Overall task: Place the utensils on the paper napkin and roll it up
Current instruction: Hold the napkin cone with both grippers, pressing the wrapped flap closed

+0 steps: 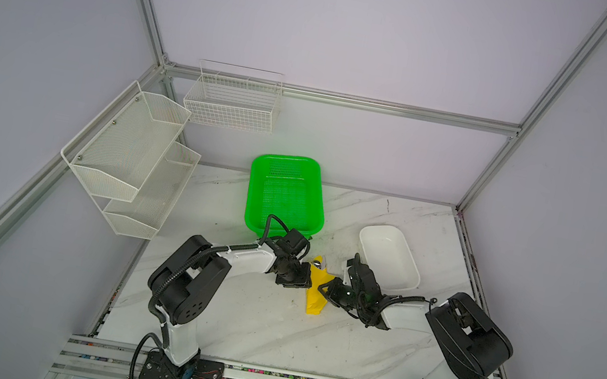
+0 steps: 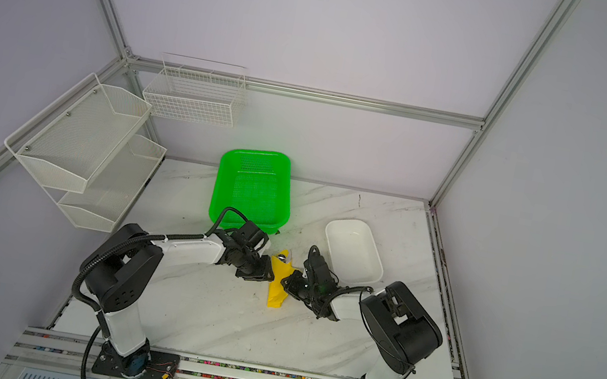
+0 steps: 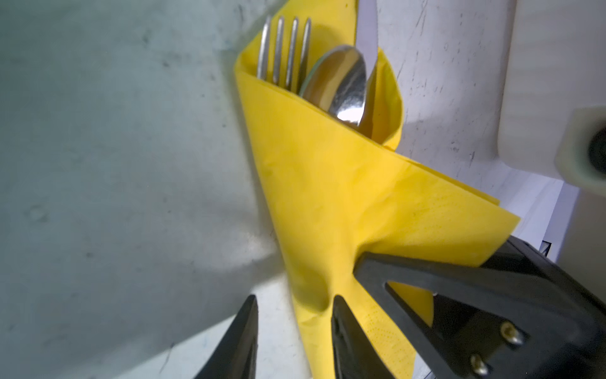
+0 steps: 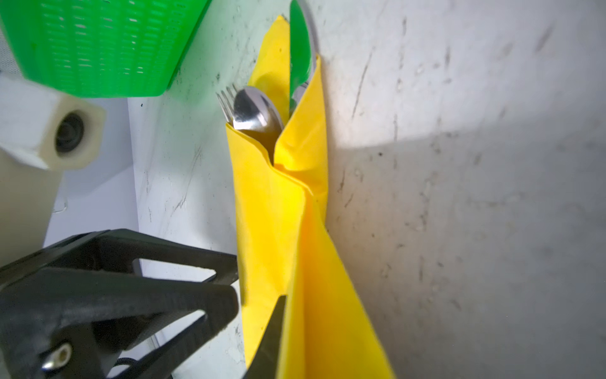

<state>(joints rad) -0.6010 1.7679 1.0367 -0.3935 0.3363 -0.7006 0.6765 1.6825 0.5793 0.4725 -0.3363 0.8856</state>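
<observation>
The yellow paper napkin (image 1: 314,298) (image 2: 276,291) lies mid-table, folded into a narrow wrap around the utensils. At its far open end, fork tines (image 3: 285,49), a spoon bowl (image 3: 344,82) and a knife blade (image 3: 367,32) stick out, and the spoon (image 4: 255,108) shows in the right wrist view too. My left gripper (image 1: 309,280) (image 3: 295,315) is at the wrap's left side, open, one finger (image 3: 347,334) against the paper. My right gripper (image 1: 326,287) (image 4: 288,311) is at the right side, shut on a loose napkin flap that hides one of its fingers.
A green basket (image 1: 251,198) stands just behind the left gripper. A white tray (image 1: 387,256) sits behind the right arm. White mesh shelves (image 1: 130,160) and a wire basket (image 1: 233,102) hang on the left and back walls.
</observation>
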